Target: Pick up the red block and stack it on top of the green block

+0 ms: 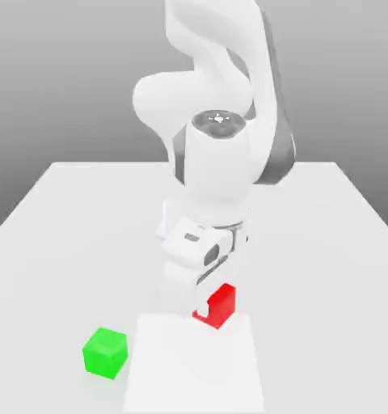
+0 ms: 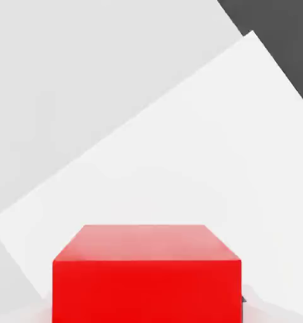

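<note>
The red block (image 1: 223, 303) sits low over the far edge of a white sheet (image 1: 193, 368), directly under the arm's hand. My gripper (image 1: 212, 310) is shut on the red block, and one white finger (image 1: 201, 306) covers part of its face. In the hand view the red block (image 2: 148, 277) looms close, with the sheet (image 2: 198, 158) behind it. The green block (image 1: 106, 352) rests on the table toward the exterior view's left, beside the sheet and apart from the gripper.
The light grey table (image 1: 60, 226) spreads wide around the arm's white base and links (image 1: 217, 162). Beyond the table's edge the hand view shows dark floor (image 2: 280, 31).
</note>
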Controlling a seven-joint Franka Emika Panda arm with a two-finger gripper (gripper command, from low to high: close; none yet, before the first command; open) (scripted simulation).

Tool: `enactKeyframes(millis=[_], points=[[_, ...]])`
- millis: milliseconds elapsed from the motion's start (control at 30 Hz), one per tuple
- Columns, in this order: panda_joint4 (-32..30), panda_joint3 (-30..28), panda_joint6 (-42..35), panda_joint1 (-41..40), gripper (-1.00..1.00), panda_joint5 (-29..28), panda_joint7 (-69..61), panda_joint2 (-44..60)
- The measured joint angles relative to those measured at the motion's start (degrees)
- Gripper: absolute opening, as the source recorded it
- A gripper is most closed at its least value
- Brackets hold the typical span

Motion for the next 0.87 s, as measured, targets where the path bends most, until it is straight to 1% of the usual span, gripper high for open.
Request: enactKeyframes(millis=[133, 333, 433, 500, 633, 767, 800, 867], points=[[3.21, -3.75, -3.17, -7.0, -1.0, -0.08, -8.76, 0.09], [8.09, -7.67, -7.51, -14.17, -1.0, 0.48, -22.19, 0.56], [8.91, -5.98, -6.46, -19.56, -1.0, 1.84, -24.48, 2.16], [9.15, -4.07, -5.12, -17.0, -1.0, 2.89, -25.39, 3.64], [9.37, -3.13, -1.89, -17.23, -1.0, 5.95, -27.65, 7.29], [9.32, -0.96, 1.86, -18.8, -1.0, 9.71, -30.35, 11.65], [9.3, -0.61, 2.48, -19.04, 1.0, 10.41, -30.85, 12.39], [9.3, -0.61, 2.48, -19.04, 1.0, 10.41, -30.85, 12.39]])
